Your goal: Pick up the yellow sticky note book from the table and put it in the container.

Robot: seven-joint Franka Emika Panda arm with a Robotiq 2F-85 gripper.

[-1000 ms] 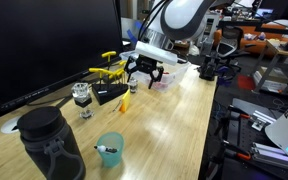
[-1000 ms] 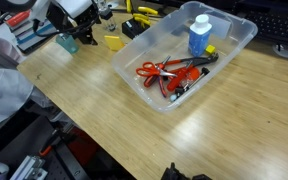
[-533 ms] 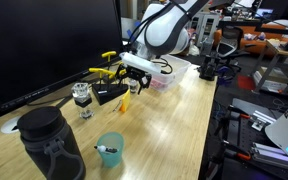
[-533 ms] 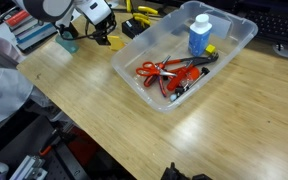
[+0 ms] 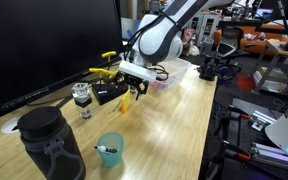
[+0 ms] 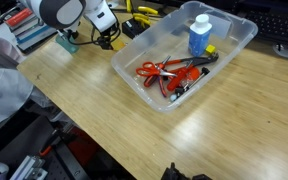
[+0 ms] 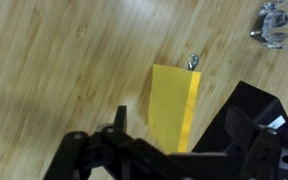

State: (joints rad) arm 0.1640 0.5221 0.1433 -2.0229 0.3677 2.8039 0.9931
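A small yellow sticky note book (image 7: 174, 105) stood upright on the pale wooden surface (image 7: 54, 60), near the long edge that ran below a dark monitor (image 5: 44, 45). A black box (image 7: 269, 110) sat just beside it. The end effector (image 5: 131, 90) hung low over the pad, its fingers spread apart to either side and holding nothing. The clear container (image 6: 246, 38), with red-handled tools (image 6: 164, 72) and a blue bottle (image 6: 199, 38) inside, stood nearby, farther along that same edge.
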